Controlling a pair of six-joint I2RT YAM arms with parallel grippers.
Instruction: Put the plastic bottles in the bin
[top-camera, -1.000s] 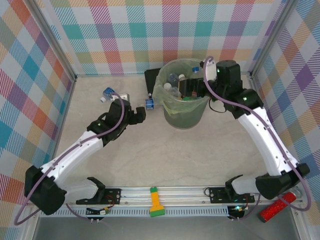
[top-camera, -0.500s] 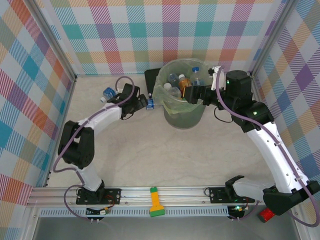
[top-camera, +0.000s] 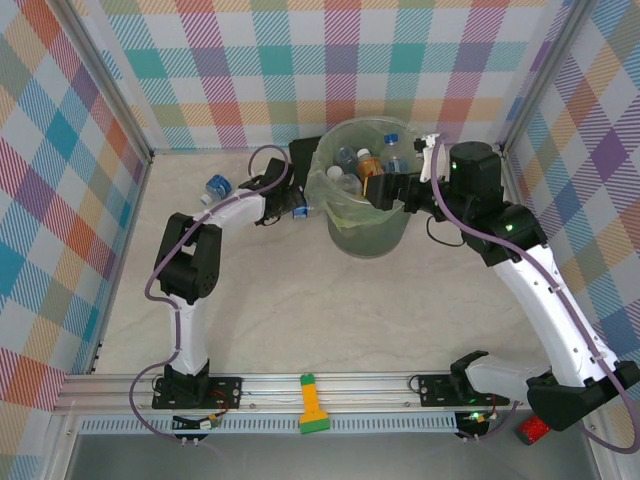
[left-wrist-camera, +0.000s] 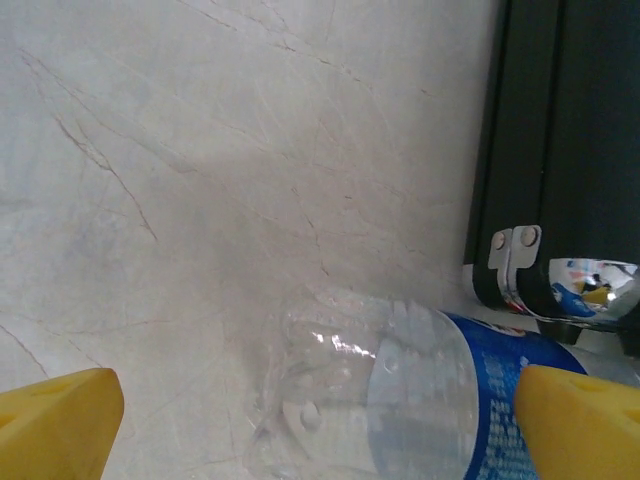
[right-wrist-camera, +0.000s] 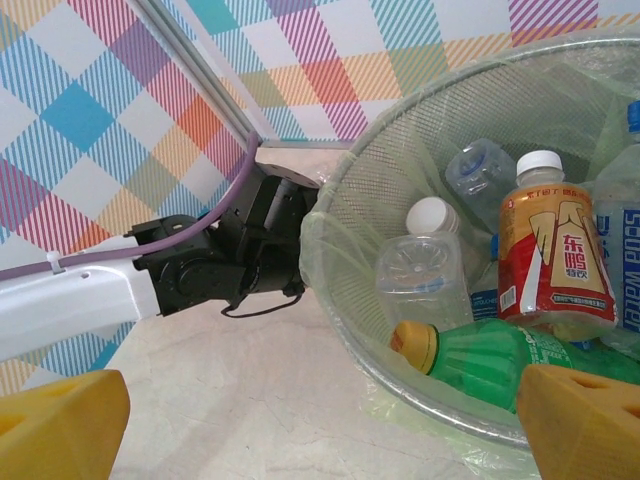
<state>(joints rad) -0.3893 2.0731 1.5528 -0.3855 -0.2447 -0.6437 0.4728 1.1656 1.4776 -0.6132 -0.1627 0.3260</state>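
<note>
Bottles (right-wrist-camera: 425, 265) galore already in the bin (top-camera: 370, 235), upper centre of the top view: copper-brown one (right-wrist-camera: 555, 255), green one (right-wrist-camera: 480, 355), clear ones too. Left gripper (left-wrist-camera: 318, 425) spread wide either side of a clear blue-labelled bottle (left-wrist-camera: 420, 390) lying on the table (top-camera: 300, 300) just left of the bin, beside a flat black thing (left-wrist-camera: 570, 150). Not pinching it. Right gripper (right-wrist-camera: 322, 420) gaping too, empty, hovering by the bin's rim. Another bottle (top-camera: 217, 187) loose further left.
</note>
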